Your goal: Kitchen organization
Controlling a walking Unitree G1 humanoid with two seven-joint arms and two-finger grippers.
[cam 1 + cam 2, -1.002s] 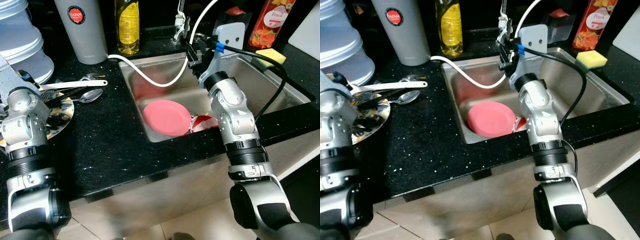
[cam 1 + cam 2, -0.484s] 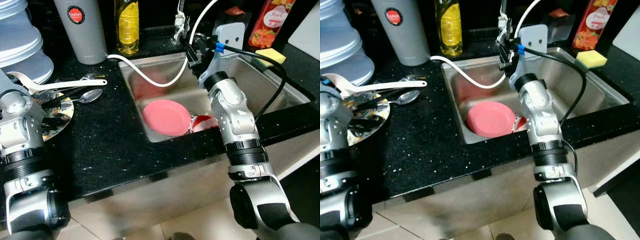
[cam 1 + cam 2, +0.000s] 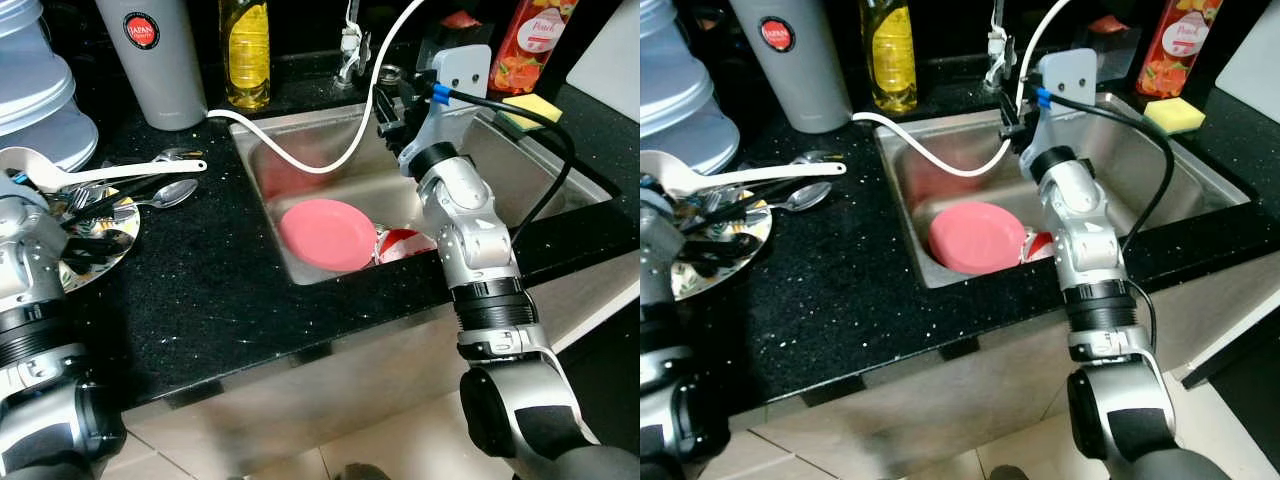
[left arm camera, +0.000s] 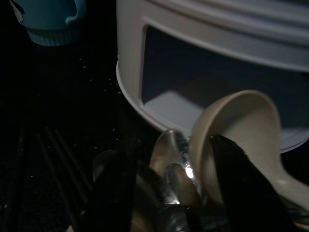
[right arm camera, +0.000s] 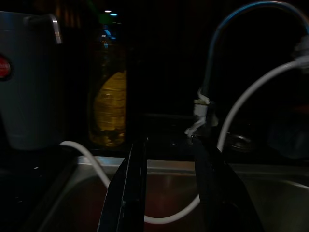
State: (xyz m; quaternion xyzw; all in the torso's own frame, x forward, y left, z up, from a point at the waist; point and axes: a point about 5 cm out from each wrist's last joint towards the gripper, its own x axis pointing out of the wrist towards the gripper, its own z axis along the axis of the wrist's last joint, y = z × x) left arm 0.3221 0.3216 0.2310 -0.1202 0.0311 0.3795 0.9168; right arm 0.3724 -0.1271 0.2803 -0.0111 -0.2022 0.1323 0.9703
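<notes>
A patterned plate (image 3: 105, 243) heaped with cutlery lies on the black counter (image 3: 200, 290) at the left. A white ladle (image 3: 100, 172) and a steel spoon (image 3: 165, 194) rest across it. My left gripper (image 4: 174, 145) is open low over this pile, its fingers (image 4: 116, 193) either side of a spoon and the ladle's bowl (image 4: 236, 130). A pink plate (image 3: 328, 233) and a red-and-white bowl (image 3: 405, 243) lie in the steel sink (image 3: 520, 175). My right gripper (image 3: 388, 108) hangs open above the sink's back, by the faucet (image 5: 205, 104), holding nothing.
A white hose (image 3: 300, 155) droops from the faucet into the sink. A grey flask (image 3: 150, 55), an oil bottle (image 3: 245, 50), a peach bottle (image 3: 530, 45) and a yellow sponge (image 3: 530, 108) line the back. Stacked white containers (image 3: 30, 90) stand at far left beside a blue cup (image 4: 50, 21).
My left arm has drawn back toward the left and lower, uncovering the ladle's bowl. The view shifted slightly. The right arm has stayed in place.
</notes>
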